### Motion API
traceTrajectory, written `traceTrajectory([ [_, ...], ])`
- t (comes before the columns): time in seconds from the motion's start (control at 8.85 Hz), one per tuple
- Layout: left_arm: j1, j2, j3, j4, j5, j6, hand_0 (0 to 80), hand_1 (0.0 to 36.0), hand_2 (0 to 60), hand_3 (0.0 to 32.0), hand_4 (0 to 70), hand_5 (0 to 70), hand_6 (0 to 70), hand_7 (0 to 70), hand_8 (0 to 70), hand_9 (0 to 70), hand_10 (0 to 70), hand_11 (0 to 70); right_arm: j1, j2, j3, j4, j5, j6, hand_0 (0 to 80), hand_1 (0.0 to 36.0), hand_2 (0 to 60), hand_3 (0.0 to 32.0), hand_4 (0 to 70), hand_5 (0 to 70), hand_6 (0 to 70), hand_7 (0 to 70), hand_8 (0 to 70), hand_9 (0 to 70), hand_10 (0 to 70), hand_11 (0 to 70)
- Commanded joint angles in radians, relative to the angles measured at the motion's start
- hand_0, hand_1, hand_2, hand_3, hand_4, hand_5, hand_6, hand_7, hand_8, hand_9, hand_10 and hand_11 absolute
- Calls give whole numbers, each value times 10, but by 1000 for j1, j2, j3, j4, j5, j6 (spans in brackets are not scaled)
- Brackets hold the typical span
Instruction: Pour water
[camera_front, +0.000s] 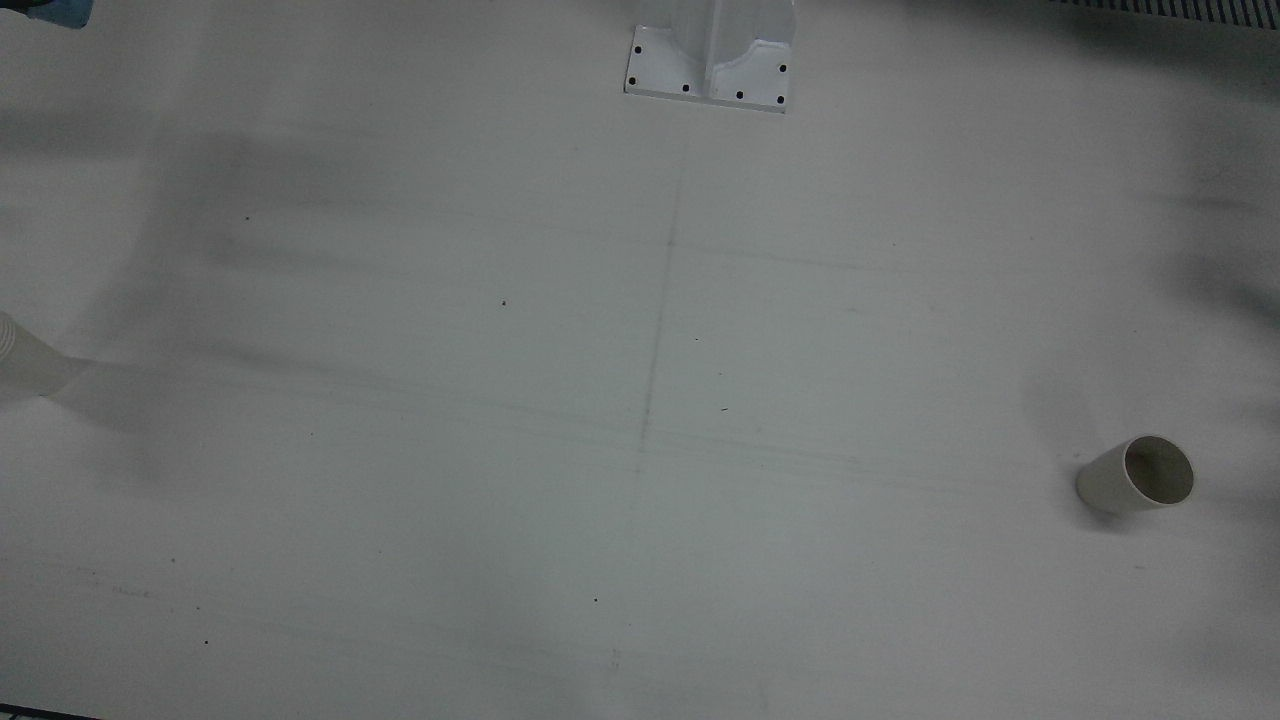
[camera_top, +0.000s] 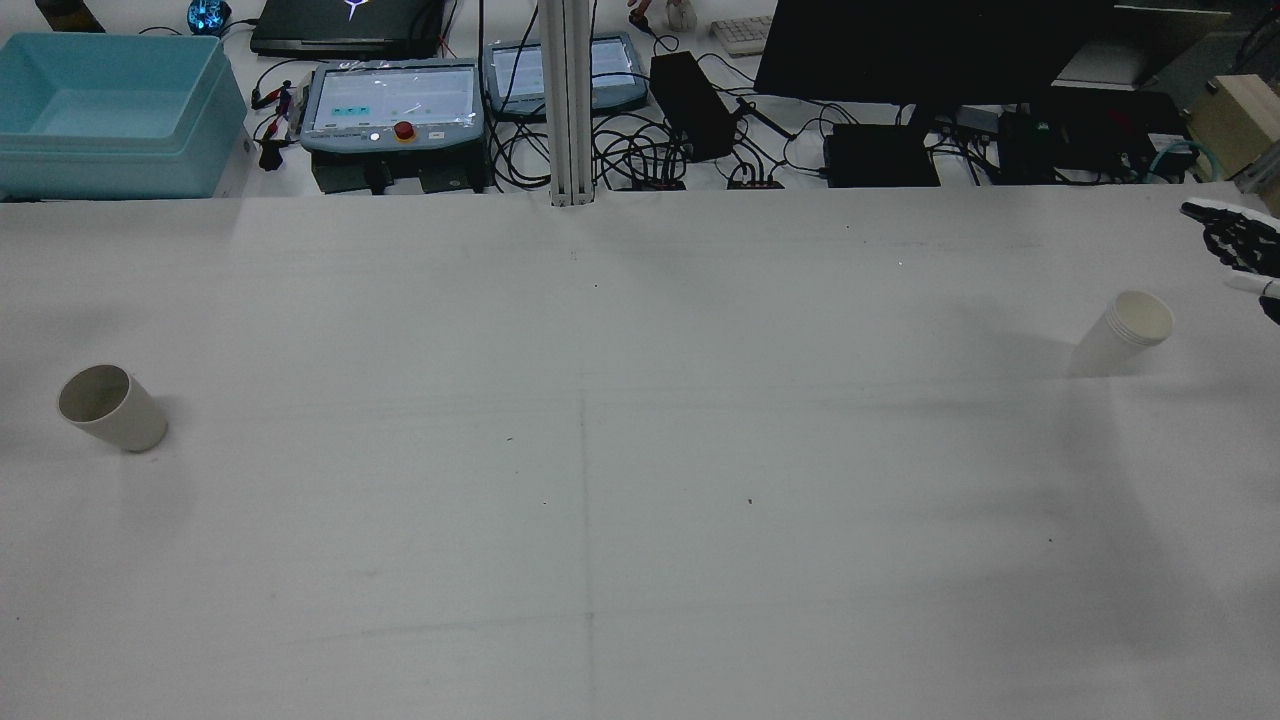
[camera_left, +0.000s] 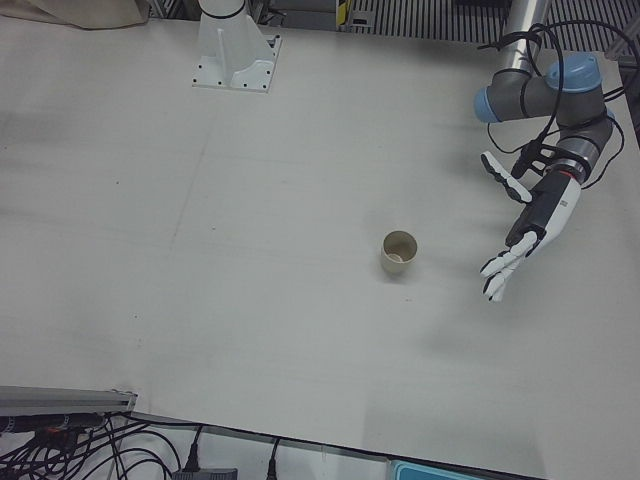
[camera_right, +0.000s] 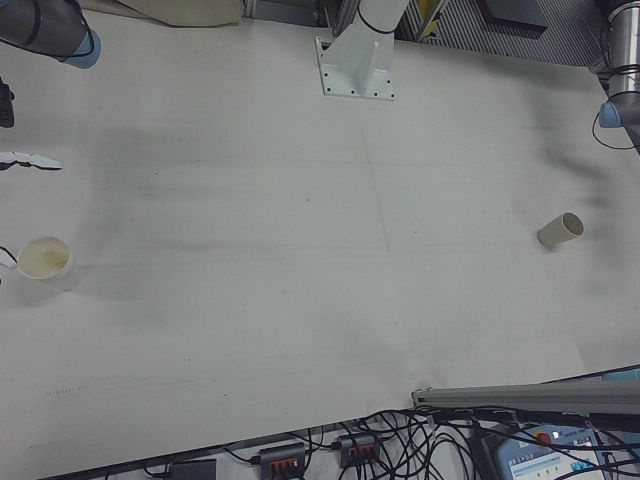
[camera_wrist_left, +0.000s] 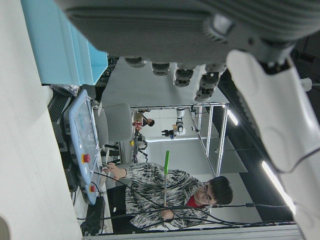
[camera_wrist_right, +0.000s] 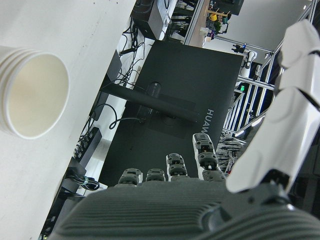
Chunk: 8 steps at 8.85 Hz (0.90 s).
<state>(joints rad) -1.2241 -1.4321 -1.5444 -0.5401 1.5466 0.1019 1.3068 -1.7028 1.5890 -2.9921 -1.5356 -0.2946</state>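
Note:
A beige cup (camera_left: 398, 252) stands upright on the table's left half, also seen as the beige cup (camera_top: 110, 406) (camera_front: 1140, 475). My left hand (camera_left: 530, 215) hovers open beside it, on its outer side and a hand's width away, fingers spread and holding nothing. A white ribbed paper cup (camera_top: 1126, 331) (camera_right: 44, 258) stands on the right half; its inside (camera_wrist_right: 34, 94) shows pale, and I cannot tell whether it holds water. My right hand (camera_top: 1243, 245) sits open at the table's right edge, just beyond this cup and not touching it.
A white arm pedestal (camera_front: 710, 55) is bolted at the robot's side of the table. Across the far edge are a blue bin (camera_top: 110, 100), teach pendants (camera_top: 395, 100), cables and a dark monitor (camera_top: 930, 50). A seated person (camera_wrist_left: 170, 187) is beyond the table.

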Motion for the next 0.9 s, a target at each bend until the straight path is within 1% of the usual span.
traceTrajectory([
  [0.0,6,10,-5,-9,6,18,489,21,0,14,170,61,67,48,29,33,0,0,138,-182,20,177,3,141,429,98,76,0,2,51,31,55,6,34,14,32],
  [0.11,9,7,-26,8,4,19,488,19,0,20,168,58,65,46,29,32,0,0,156,-252,17,186,0,135,427,98,84,0,12,64,41,76,9,38,12,29],
  [0.23,18,9,-28,11,6,45,487,18,0,38,164,58,62,42,26,28,0,0,154,-256,-70,191,-4,115,446,115,115,0,22,91,54,107,3,34,3,17],
  [0.34,53,16,-8,-21,4,124,487,19,0,60,157,61,60,42,22,20,0,0,140,-233,-174,234,-8,91,457,139,179,0,29,137,83,164,30,75,22,46],
  [0.45,76,36,65,-119,-2,196,488,25,0,88,132,48,42,24,16,13,0,0,138,-171,-222,235,-17,71,437,113,259,0,77,417,258,485,351,520,183,274],
  [0.57,81,33,148,-191,-8,235,492,35,0,124,103,31,15,0,20,7,0,0,137,-158,-218,229,-18,69,434,102,342,0,139,700,437,700,608,700,323,464],
  [0.68,84,27,199,-233,-10,255,493,37,0,130,98,27,10,0,21,5,0,0,137,-158,-207,226,-18,69,449,94,372,0,197,700,568,700,700,700,409,571],
  [0.79,84,27,214,-228,-8,265,500,55,0,136,91,22,5,0,16,2,0,0,138,-158,-204,226,-20,71,457,89,400,0,246,700,670,700,700,700,467,652],
])
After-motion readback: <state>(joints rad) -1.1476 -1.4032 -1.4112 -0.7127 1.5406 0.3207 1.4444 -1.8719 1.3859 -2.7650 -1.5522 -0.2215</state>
